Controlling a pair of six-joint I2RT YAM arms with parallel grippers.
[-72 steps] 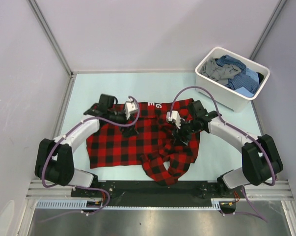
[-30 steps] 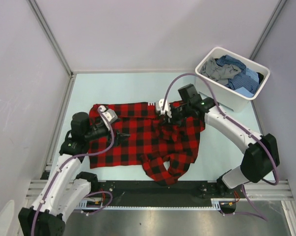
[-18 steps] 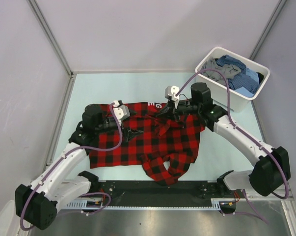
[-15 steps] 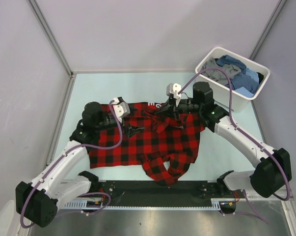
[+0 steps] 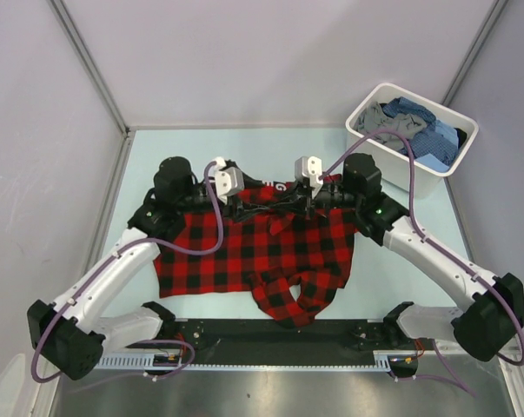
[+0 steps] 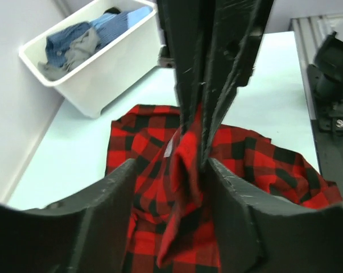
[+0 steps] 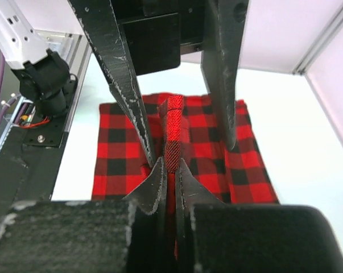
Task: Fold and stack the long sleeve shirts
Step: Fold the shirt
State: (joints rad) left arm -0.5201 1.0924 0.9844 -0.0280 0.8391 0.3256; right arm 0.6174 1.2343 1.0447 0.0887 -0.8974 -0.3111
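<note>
Top external: arms meet head-on, right jaws pinching red-check shirt (image 5: pixel 244 252), left jaws part-open astride it.

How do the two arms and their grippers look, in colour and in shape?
Both the left arm and the right arm have white link shells and black joint housings, with a purple cable running along each. The left gripper and the right gripper each carry a white block at the wrist and dark, tapering fingers with pale scuffed edges. No markings are legible on the arms or grippers.
</note>
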